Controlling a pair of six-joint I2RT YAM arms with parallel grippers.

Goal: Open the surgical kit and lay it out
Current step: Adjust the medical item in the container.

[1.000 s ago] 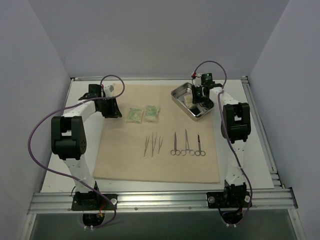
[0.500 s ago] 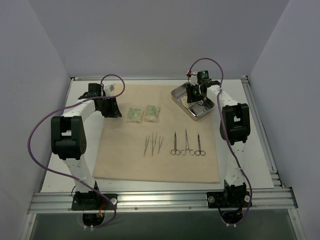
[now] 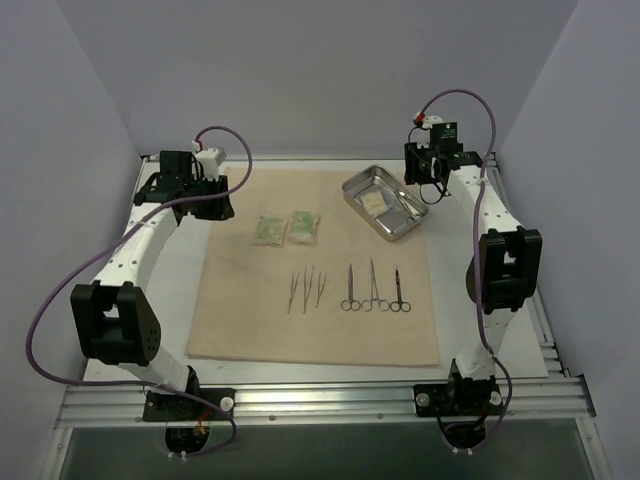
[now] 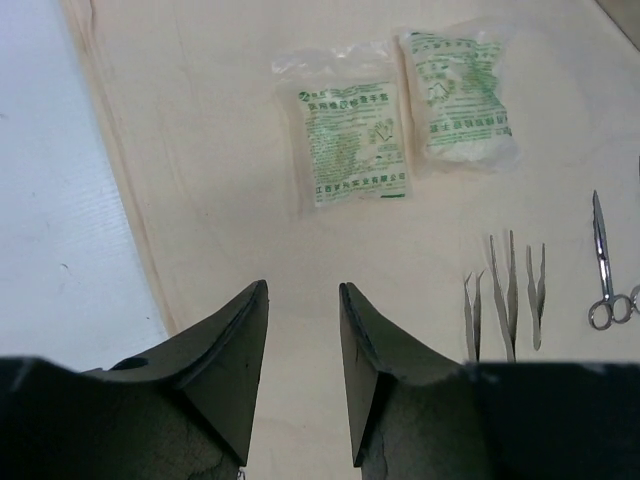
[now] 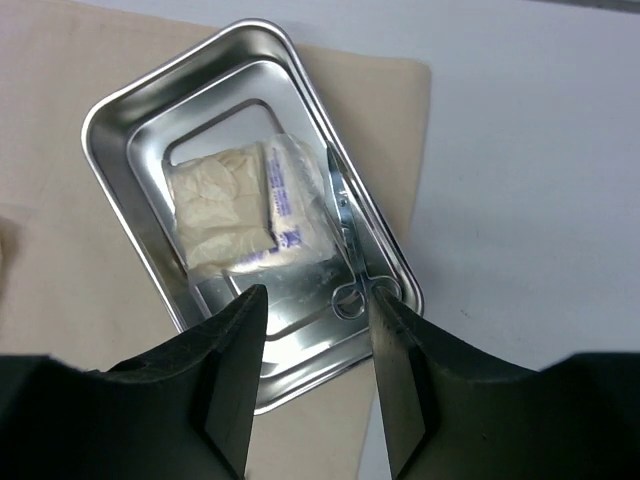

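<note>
Holds right gripper (image 5: 316, 290) jaws apart by the steel tray (image 5: 120, 110), left gripper (image 4: 303, 287) jaws apart near the beige cloth (image 4: 220, 150).

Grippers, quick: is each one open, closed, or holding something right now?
Left gripper: open, holding nothing.
Right gripper: open, holding nothing.

Cloth wrap (image 4: 230, 120): beige cloth, matt; I see faint creases.
Tray (image 5: 300, 290): polished steel, mirror-glossy.
Green packets (image 4: 352, 145): clear crinkled plastic, glossy.
Tweezers (image 4: 510, 295): bare metal, dull sheen.
Forceps (image 3: 374, 290): shiny metal.
Tray pouch (image 5: 245, 205): cream soft material under clear film, as far as I can tell.
Table (image 5: 520, 150): white, smooth, matt.
Left fingers (image 4: 235, 360): matt black, grainy.
</note>
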